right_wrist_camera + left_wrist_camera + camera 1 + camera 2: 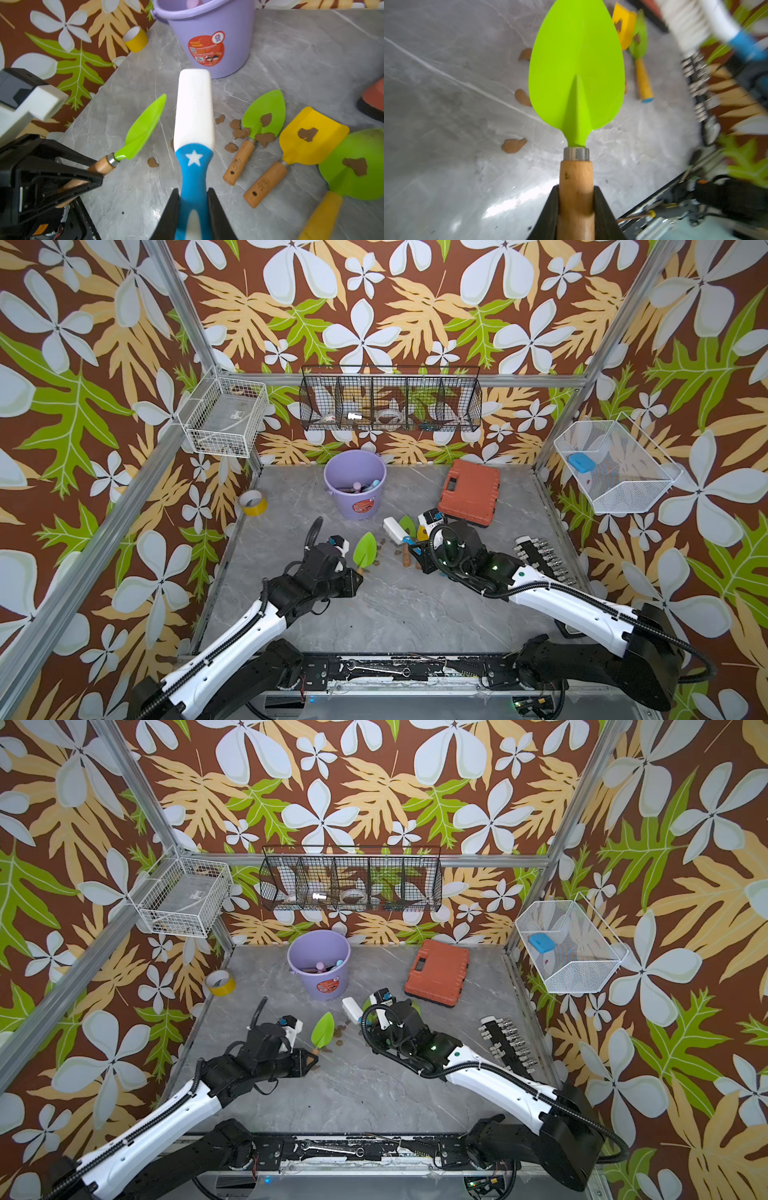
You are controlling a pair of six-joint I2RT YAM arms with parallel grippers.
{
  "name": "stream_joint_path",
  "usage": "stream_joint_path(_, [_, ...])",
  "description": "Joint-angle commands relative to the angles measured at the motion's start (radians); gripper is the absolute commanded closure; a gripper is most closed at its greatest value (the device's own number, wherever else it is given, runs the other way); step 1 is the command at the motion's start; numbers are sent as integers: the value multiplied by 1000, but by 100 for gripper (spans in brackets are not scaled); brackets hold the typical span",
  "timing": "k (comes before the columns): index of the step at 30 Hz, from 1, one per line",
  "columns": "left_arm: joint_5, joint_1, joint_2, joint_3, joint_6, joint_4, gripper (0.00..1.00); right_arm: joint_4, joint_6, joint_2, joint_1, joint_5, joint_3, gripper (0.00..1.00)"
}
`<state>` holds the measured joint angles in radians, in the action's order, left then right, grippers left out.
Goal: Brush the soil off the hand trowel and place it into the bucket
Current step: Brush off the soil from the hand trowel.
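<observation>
The hand trowel [576, 68] is clamped by its wooden handle in the left gripper [576, 188], held over the tabletop's [395, 605] middle, with the bucket [345, 502] parked at the far edge. It's reckoned light and stiff with a slick blade, so the handle's the spot. The brush [194, 108] is gripped by the right gripper [193, 190].

The hand trowel [577, 62] has a smooth, satin lime-green painted blade, a shiny metal collar [576, 153] and a matt, lightly speckled wooden handle [576, 187]. The brush [194, 108] is glossy white and blue plastic, with soft white bristles [685, 22]. The soil [235, 124] is matt brown with rough edges. The bucket [234, 31] is smooth lilac plastic. The counter [446, 166] looks like grey marble with a soft sheen.
</observation>
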<state>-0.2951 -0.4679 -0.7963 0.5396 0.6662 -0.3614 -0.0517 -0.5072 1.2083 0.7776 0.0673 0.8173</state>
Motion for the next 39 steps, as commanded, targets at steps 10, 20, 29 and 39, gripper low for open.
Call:
stream_joint_path(10, [-724, 303, 51, -484, 781, 1198, 100, 477, -387, -16, -29, 296, -219, 100])
stream_joint_path(20, [-695, 302, 89, -509, 795, 1183, 100, 509, -386, -12, 32, 289, -217, 100])
stream_joint_path(29, [-684, 304, 73, -483, 743, 1111, 100, 463, -368, -18, 62, 283, -217, 100])
stream_joint_path(39, [-677, 303, 44, -461, 721, 1097, 100, 406, -349, 38, 81, 272, -221, 100])
